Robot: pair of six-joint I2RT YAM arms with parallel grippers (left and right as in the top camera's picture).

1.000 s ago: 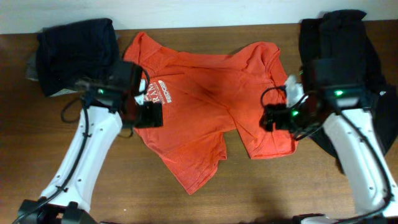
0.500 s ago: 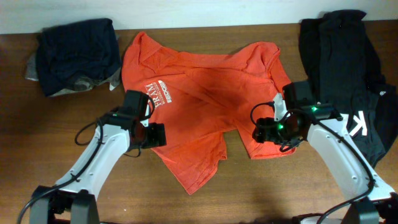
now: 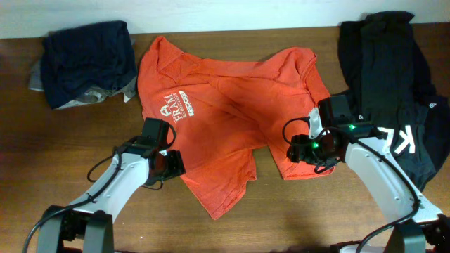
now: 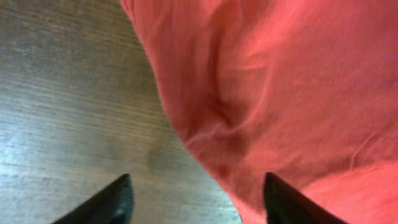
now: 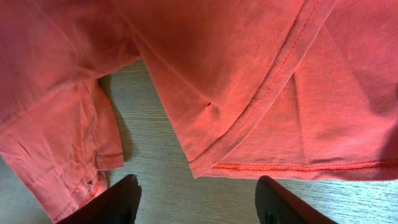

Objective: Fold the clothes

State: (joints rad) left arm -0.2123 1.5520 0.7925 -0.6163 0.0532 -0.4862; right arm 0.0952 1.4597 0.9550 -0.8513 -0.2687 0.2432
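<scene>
We see the red-orange T-shirt (image 3: 232,119) lying rumpled but mostly spread out across the middle of the wooden table (image 3: 281,218), with its white lettering toward the left arm's side.

The left gripper (image 3: 169,163) sits low at the shirt's left edge, just below the lettering. In its wrist view the two fingers stand apart at a middling width. One fingertip (image 4: 118,200) is over bare wood and the other over the fabric, and the shirt's edge runs through the gap between them. Nothing is pinched there. We cannot tell whether the tips touch cloth or wood.

The right gripper (image 3: 295,149) sits at the shirt's lower right corner. In its wrist view the fingers are parted about as far as the left pair. A stitched hem corner lies just ahead of the gap, with a looser fold of the shirt off to one side. Both fingertips (image 5: 124,200) show over wood, close to the hem, and no cloth is caught between them.

A dark navy pile (image 3: 88,60) rests at the far left corner, near one sleeve. A black garment (image 3: 383,70) with white letters lies along the right side, partly under the right arm.
</scene>
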